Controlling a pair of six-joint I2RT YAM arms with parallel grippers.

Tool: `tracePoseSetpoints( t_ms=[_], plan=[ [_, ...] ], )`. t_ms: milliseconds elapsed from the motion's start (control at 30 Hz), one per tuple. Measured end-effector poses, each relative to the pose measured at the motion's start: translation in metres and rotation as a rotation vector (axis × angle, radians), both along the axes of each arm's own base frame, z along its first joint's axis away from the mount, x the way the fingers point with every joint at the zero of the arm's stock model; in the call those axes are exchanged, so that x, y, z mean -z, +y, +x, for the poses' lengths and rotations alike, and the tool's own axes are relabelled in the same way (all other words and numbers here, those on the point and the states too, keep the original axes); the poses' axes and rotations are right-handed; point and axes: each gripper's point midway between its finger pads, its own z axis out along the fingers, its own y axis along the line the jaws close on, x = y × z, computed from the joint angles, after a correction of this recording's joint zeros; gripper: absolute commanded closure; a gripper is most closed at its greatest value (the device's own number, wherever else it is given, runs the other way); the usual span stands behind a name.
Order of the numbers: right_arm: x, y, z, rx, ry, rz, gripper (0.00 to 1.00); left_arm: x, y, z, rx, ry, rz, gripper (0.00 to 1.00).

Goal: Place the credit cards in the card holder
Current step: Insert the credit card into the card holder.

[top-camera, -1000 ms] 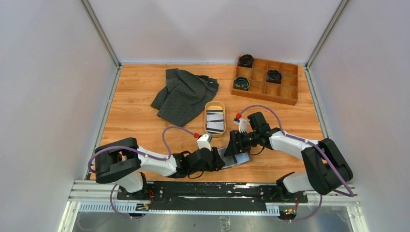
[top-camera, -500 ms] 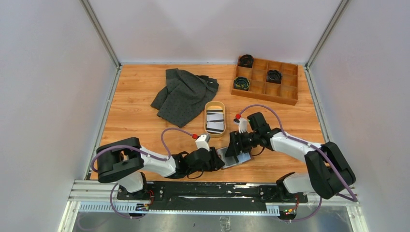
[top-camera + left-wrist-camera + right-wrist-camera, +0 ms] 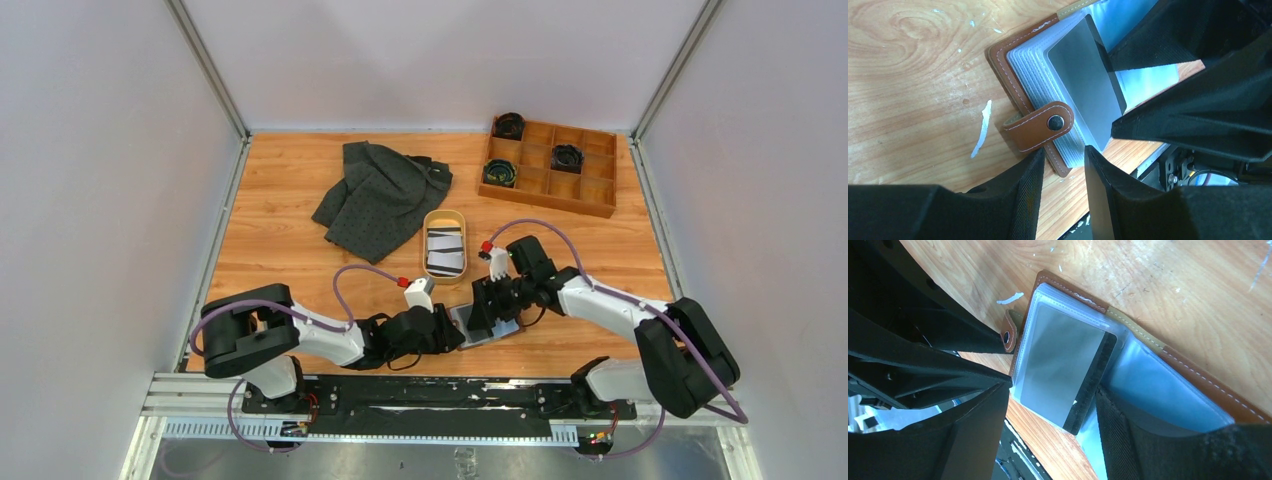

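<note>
The brown leather card holder (image 3: 480,330) lies open near the table's front edge, its clear sleeves up and its snap tab (image 3: 1040,125) at one side. A grey credit card (image 3: 1058,360) with a black stripe sits partly in the top sleeve, its lower end sticking out. My right gripper (image 3: 1053,390) is open and straddles that end; one finger (image 3: 1128,430) touches the stripe edge. My left gripper (image 3: 1064,150) is open by a narrow gap, and the holder's corner lies at its tips. More striped cards (image 3: 445,252) lie in the oval tray.
The oval tan tray (image 3: 445,213) stands just behind the grippers. A dark crumpled cloth (image 3: 385,195) lies at the back left. A wooden compartment box (image 3: 550,165) with black coiled items is at the back right. The rail edge is close in front of the holder.
My right gripper has shifted slightly left and closer over the card holder. The left arm and the holder have hardly moved.
</note>
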Motion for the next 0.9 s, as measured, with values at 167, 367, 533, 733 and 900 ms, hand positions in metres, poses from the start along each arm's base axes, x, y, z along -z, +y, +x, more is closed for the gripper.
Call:
tracePoseSetpoints(
  t_ms=[167,367,533,733,900],
  plan=[
    [0.003,0.003,-0.004,-0.037,-0.031,-0.027,0.34,-0.001,-0.002,0.0,0.006,-0.005,-0.005,0.59],
    [0.0,0.009,-0.004,-0.052,-0.053,-0.025,0.34,-0.001,-0.007,-0.001,0.024,-0.001,-0.033,0.6],
    [-0.003,0.013,-0.002,-0.062,-0.07,-0.006,0.35,0.0,-0.01,-0.004,0.042,0.01,-0.067,0.6],
    [-0.006,0.017,-0.004,-0.077,-0.07,0.019,0.33,-0.001,-0.01,-0.006,0.047,0.02,-0.088,0.57],
    [-0.007,0.013,-0.005,-0.097,-0.09,0.007,0.3,0.0,-0.005,-0.005,0.031,0.03,-0.103,0.56]
  ],
)
